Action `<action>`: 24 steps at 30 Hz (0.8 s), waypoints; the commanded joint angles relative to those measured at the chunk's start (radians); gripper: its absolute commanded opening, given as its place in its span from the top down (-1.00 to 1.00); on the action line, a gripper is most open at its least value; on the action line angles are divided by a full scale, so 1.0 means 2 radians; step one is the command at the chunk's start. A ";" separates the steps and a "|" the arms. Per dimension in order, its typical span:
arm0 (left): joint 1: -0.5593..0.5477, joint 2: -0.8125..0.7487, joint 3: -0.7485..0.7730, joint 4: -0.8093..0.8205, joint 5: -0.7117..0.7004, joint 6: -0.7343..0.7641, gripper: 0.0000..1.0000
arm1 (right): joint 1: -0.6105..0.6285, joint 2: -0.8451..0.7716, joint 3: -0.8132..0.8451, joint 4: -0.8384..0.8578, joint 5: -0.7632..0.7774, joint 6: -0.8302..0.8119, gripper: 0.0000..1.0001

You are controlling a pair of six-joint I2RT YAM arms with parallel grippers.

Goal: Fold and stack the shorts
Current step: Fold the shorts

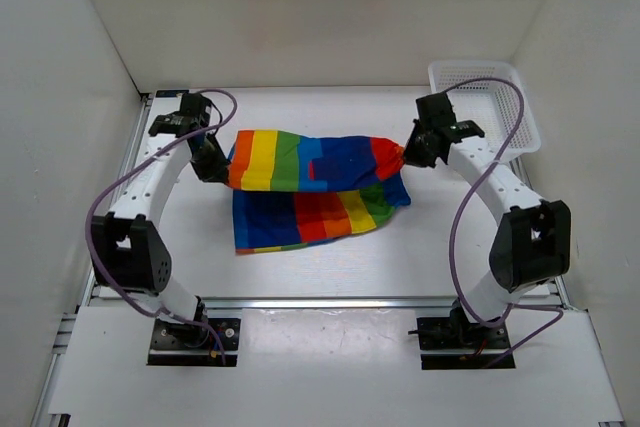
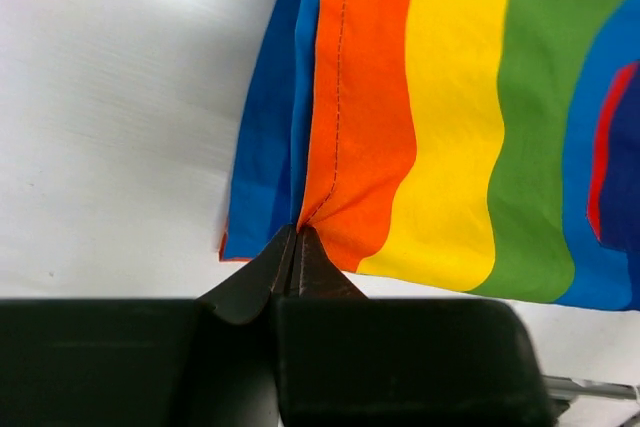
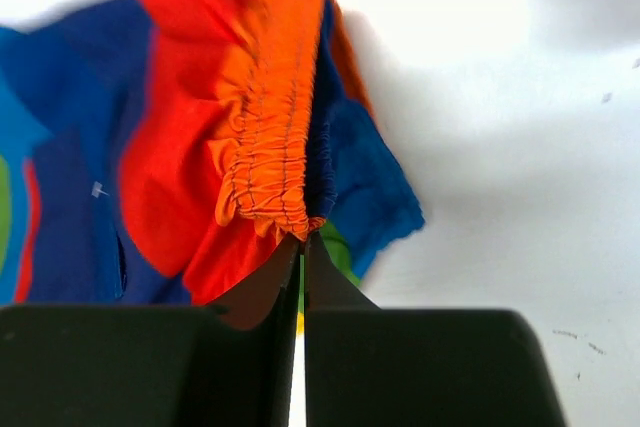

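Observation:
The rainbow-striped shorts are stretched between my two grippers over the middle of the table. Their upper part is lifted and their lower part lies on the table. My left gripper is shut on the orange hem edge at the shorts' left end. My right gripper is shut on the gathered orange waistband at the right end. In the left wrist view my gripper pinches the cloth at its tips. In the right wrist view my gripper pinches the waistband's lower end.
A white mesh basket stands at the back right, just behind the right arm. White walls enclose the table on the left, back and right. Bare white table shows in front of the shorts.

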 commanded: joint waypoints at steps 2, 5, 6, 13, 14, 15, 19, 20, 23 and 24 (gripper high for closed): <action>-0.001 -0.078 0.033 -0.042 0.012 0.009 0.79 | -0.014 -0.047 0.040 -0.020 0.019 -0.013 1.00; -0.001 -0.120 -0.008 -0.042 0.034 0.009 0.79 | -0.018 -0.080 0.020 -0.025 0.019 -0.013 1.00; -0.006 -0.130 -0.022 -0.042 0.040 0.009 0.79 | -0.018 -0.087 0.010 -0.025 0.019 -0.013 1.00; -0.059 -0.186 -0.196 0.010 0.064 -0.055 0.79 | -0.024 -0.109 -0.097 -0.017 0.035 -0.009 1.00; -0.065 -0.186 -0.209 0.015 0.064 -0.060 0.79 | -0.024 -0.109 -0.108 -0.011 0.035 -0.009 1.00; -0.071 -0.186 -0.222 0.022 0.059 -0.066 0.79 | -0.024 -0.109 -0.131 -0.011 0.041 -0.009 1.00; -0.077 -0.171 -0.262 0.037 0.052 -0.078 0.79 | -0.024 -0.104 -0.166 0.010 0.046 -0.003 1.00; -0.077 -0.171 -0.267 0.038 0.052 -0.073 0.67 | -0.024 -0.104 -0.171 0.010 0.046 -0.009 0.85; -0.082 -0.165 -0.256 0.031 0.059 -0.063 -0.13 | -0.024 -0.100 -0.166 0.010 0.042 -0.020 -0.43; -0.082 -0.165 -0.250 0.026 0.054 -0.063 -0.31 | -0.024 -0.100 -0.166 0.005 0.042 -0.020 -0.62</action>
